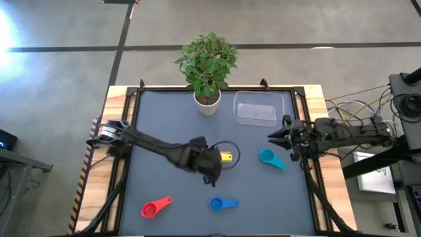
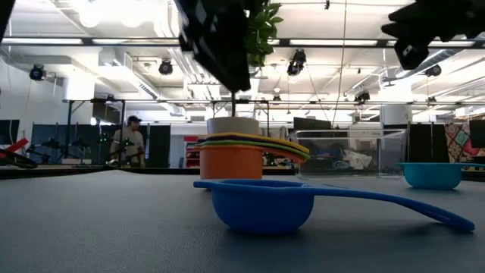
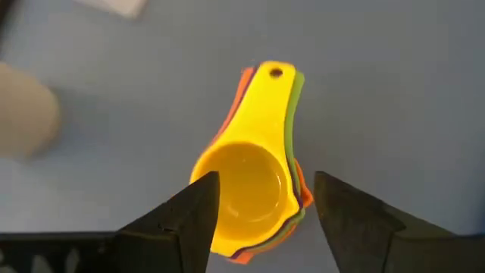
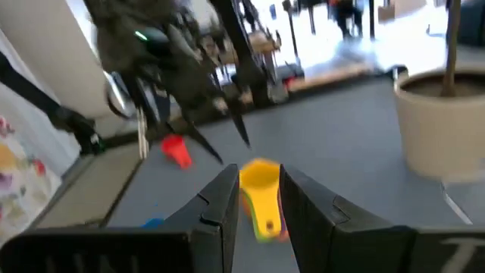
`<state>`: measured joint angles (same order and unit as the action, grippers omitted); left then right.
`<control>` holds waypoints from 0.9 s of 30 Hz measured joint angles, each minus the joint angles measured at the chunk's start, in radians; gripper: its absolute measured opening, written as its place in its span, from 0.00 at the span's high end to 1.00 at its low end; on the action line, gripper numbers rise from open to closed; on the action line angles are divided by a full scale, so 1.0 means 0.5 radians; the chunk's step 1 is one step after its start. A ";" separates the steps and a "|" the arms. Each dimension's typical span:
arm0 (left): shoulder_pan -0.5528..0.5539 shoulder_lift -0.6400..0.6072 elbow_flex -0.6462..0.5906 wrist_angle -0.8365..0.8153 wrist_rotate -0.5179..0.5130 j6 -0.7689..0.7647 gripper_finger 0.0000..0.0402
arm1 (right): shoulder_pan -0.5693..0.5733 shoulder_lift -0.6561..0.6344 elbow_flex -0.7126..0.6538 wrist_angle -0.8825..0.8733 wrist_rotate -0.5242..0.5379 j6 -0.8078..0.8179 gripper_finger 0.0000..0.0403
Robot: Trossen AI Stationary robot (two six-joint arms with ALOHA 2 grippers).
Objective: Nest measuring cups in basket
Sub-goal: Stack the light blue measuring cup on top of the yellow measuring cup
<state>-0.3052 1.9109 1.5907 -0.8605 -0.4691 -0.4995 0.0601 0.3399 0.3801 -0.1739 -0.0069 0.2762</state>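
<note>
Blue measuring cup (image 2: 261, 205) is lying nearest on the desk (image 2: 91, 227); nested cups (image 2: 242, 155) are sitting behind.

High view: left end effector (image 1: 212, 172) is hovering spread above the yellow-topped stack; right end effector (image 1: 273, 136), fingers apart, is moving beside the teal cup (image 1: 271, 158) and below the basket (image 1: 255, 108).

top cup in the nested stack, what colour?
Yellow; the top cup shows best in the left wrist view, between the open left pincer fingers.
</note>
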 joint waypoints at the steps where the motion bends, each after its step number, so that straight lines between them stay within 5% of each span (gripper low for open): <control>1: -0.032 -0.022 -0.007 0.001 -0.085 0.000 0.51 | 0.001 0.018 0.045 -0.087 0.002 0.036 0.79; 7: -0.164 -0.096 -0.151 0.432 -0.594 0.176 0.56 | 0.001 0.193 0.302 -0.803 0.097 0.249 0.78; 13: -0.148 -0.304 -0.698 1.388 -0.328 0.549 0.66 | 0.001 0.435 0.399 -1.277 0.186 0.407 0.78; 21: -0.107 -0.806 -1.621 2.893 -0.211 0.747 0.77 | 0.001 0.627 0.373 -1.360 0.120 0.625 0.78; 27: -0.100 -0.951 -2.012 3.732 -0.181 0.882 0.81 | 0.001 0.761 0.345 -1.366 0.120 0.685 0.77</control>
<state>-0.3551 1.4356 0.5847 1.0056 -0.5594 -0.0588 0.0605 0.7203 0.5526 -0.8568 0.0532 0.6186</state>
